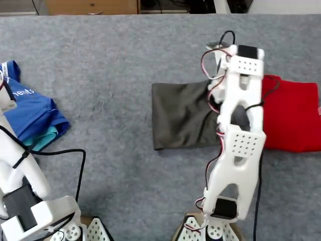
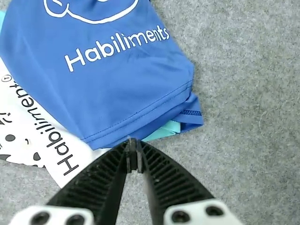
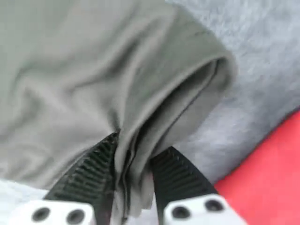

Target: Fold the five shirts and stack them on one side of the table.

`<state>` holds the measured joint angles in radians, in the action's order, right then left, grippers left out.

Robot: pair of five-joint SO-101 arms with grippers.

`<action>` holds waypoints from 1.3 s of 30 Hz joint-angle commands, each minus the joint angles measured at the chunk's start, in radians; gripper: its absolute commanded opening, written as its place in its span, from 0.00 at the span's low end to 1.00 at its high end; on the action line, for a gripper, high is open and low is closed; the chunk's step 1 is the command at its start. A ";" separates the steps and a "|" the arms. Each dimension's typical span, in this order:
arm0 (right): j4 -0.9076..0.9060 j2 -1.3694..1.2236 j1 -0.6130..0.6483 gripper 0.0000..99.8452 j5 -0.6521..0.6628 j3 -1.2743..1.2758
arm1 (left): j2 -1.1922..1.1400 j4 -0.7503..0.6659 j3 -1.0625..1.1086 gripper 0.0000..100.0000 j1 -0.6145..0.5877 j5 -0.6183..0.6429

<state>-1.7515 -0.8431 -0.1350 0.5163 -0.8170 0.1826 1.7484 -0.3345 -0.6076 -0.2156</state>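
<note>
Grey shirt (image 3: 93,70) lies mid-table, flattened to a rough rectangle, its right edge just short of the red shirt (image 1: 293,120); right gripper (image 3: 136,150) has its jaws narrow, clamped on a bunched fold at that edge, cloth pinched between the pads.

Blue shirt (image 2: 108,79) sits folded at the table's left side, on top of the teal shirt (image 2: 164,130) and the white shirt (image 2: 37,140); both peek out beneath it; so three look done and two remain.

Left gripper (image 2: 133,154) hangs just beside the blue shirt's hem, jaws fully together, holding nothing.

Step in hand, my read: turning the grey shirt on the table, right arm pulling the pinched edge.

Next move calls for: lift only enough to clear the cloth below; draw the edge round so the whole shirt turns at a slant; release flat; avoid dragging the red shirt along, since it lies close.

After that the grey shirt needs moving across the table (image 1: 115,65) to the left pile; likely a handover, left arm is closer.
</note>
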 commanded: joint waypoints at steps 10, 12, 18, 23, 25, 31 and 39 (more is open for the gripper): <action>0.342 0.038 0.012 0.00 0.638 -0.073 | 0.042 0.011 0.011 0.02 -0.012 -0.005; 0.373 0.031 0.035 0.00 0.664 -0.073 | 0.042 0.011 0.035 0.02 -0.014 -0.005; 0.448 0.007 0.099 0.00 0.666 -0.073 | 0.042 0.011 0.058 0.02 -0.031 -0.003; 0.496 0.007 0.116 0.04 0.660 -0.073 | 0.042 0.011 0.068 0.02 -0.051 -0.008; 0.496 0.007 0.111 0.09 0.624 -0.073 | 0.042 0.011 0.068 0.02 -0.060 -0.008; 0.460 0.013 0.111 0.17 0.250 -0.150 | 0.042 0.011 0.068 0.02 -0.060 -0.008; 0.222 0.008 0.116 0.23 -0.189 -0.390 | 0.042 0.011 0.068 0.02 -0.058 -0.008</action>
<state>-1.4461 -0.8508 -0.0368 0.4672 -1.0917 0.1826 1.7484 -0.2624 -0.6536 -0.2156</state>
